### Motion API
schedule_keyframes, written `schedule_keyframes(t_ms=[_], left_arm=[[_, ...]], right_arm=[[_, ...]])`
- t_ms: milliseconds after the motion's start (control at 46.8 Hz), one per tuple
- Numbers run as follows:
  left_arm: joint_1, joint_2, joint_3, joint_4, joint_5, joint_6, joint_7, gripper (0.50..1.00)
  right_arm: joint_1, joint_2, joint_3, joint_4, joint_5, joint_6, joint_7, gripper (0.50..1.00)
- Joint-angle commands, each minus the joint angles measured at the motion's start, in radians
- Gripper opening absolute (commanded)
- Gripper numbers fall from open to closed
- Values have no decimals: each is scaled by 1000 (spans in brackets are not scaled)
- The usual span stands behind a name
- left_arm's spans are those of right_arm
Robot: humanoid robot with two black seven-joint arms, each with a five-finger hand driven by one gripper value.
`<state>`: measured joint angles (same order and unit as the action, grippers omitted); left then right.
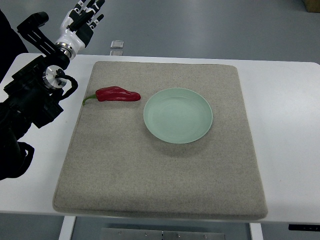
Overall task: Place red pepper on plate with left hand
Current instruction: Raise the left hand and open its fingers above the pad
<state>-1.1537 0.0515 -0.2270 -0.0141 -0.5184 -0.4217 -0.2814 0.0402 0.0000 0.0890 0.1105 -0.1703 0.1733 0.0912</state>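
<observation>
on the grey felt mat (160, 180), just left of the pale green plate (178, 115) and not touching it, lies the red pepper (118, 94): glossy, long, tapering rightward, with a curled green stem at its left end. my left hand (82, 17) hovers beyond the table's (285, 125) far-left corner, fingers loosely spread, holding nothing.
</observation>
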Motion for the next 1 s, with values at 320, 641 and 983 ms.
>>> schedule_keyframes(t_ms=[320, 641, 983], left_arm=[[11, -1, 0, -1, 0, 0, 1, 992], [17, -12, 0, -10, 1, 0, 1, 992], [20, -15, 17, -18, 5, 0, 2, 992]], right_arm=[[1, 0, 0, 0, 0, 0, 1, 932], [0, 0, 0, 0, 0, 0, 1, 932], [0, 0, 0, 0, 0, 0, -1, 932]])
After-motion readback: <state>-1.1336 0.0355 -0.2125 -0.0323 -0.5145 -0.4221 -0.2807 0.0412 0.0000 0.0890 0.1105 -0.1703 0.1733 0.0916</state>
